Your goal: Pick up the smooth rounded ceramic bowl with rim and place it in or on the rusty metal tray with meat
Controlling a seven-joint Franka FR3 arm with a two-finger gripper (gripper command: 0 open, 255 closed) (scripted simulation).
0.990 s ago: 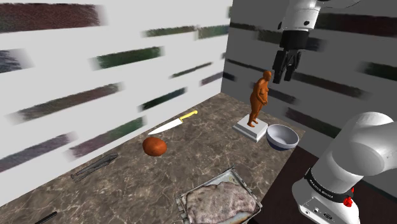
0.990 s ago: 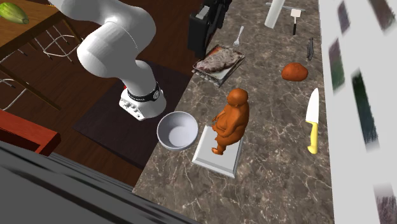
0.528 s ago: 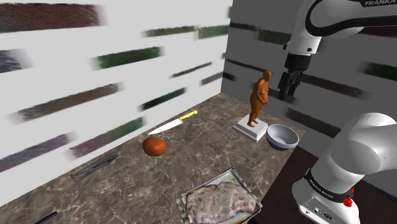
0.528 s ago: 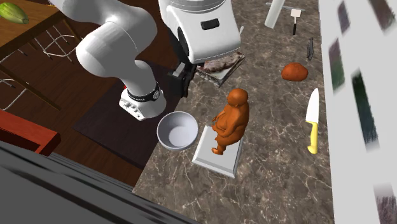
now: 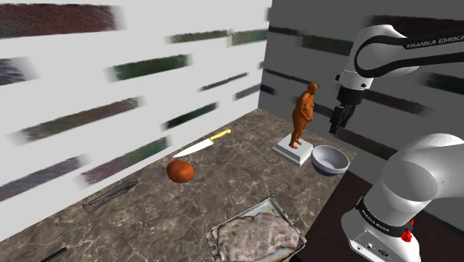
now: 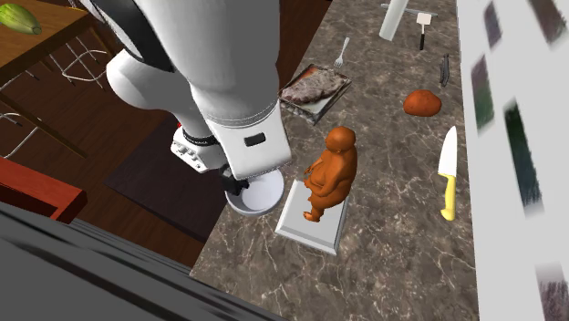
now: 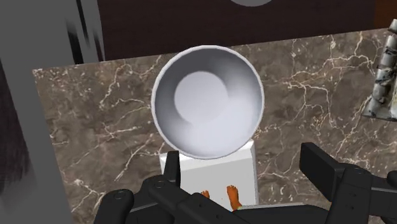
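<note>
- Bowl [image 5: 330, 160]: grey-white, smooth, rounded w/ rim, upright on dark marbled worktop [image 5: 223, 186], near the worktop's edge by the robot stand.
- Just beside it: white base [image 5: 292, 151] carrying orange figurine [image 5: 303, 113]. Can't tell if bowl and base touch.
- Gripper [image 5: 336, 125]: hangs above the bowl, well clear, pointing down. In wrist view the black fingers [image 7: 321, 167] stand wide apart w/ nothing between them, so it holds nothing and touches nothing. Bowl sits straight ahead of the gripper there, inside empty.
- Second exterior view: arm and gripper cover the upper left part of the bowl [image 6: 269, 193], most of it showing.
- Tray [image 5: 281, 211]: rusty metal w/ grey meat slab, on same worktop, well apart from bowl, toward shoulder view's bottom.
- Farther out: yellow-handled knife [image 5: 201, 145], red-brown round lump [image 5: 181, 170], fork [image 6: 344, 47] by the tray.
</note>
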